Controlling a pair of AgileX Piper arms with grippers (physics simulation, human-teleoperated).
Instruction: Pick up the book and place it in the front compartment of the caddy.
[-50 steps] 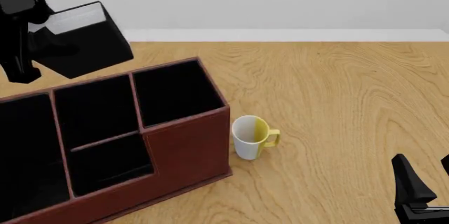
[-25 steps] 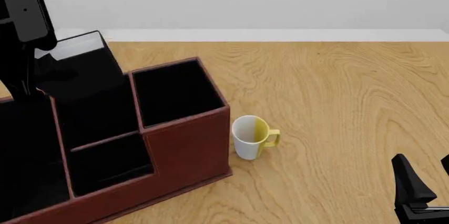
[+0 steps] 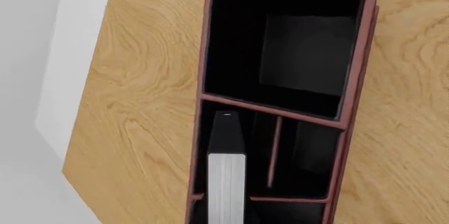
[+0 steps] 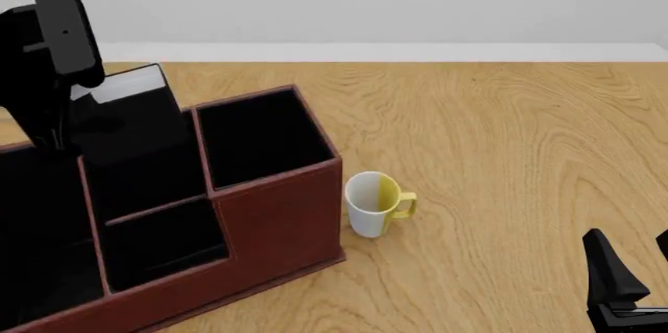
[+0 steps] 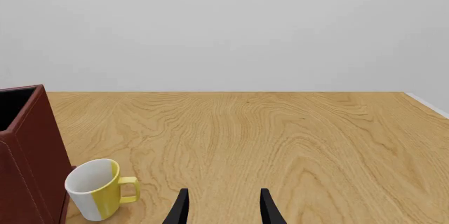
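Note:
The black book hangs tilted over the caddy's middle column, with my left gripper shut on it. Its lower end blends into the black lining of the front compartment, the narrow tall-walled slot behind the low partition. In the left wrist view the book shows edge on, its white pages toward the camera, inside the outline of the front compartment and close to the outer wall. My fingers are hidden there. My right gripper stands open and empty near the table's front right, also shown as gripper.
A white and yellow mug stands just right of the caddy, and the right wrist view shows the mug too. The larger square slot and the shallower slot hold nothing. Bare wood table spreads to the right.
My left arm has brought the book down and forward from above the caddy's back edge into the middle column, tipping it more upright. The right arm has not moved.

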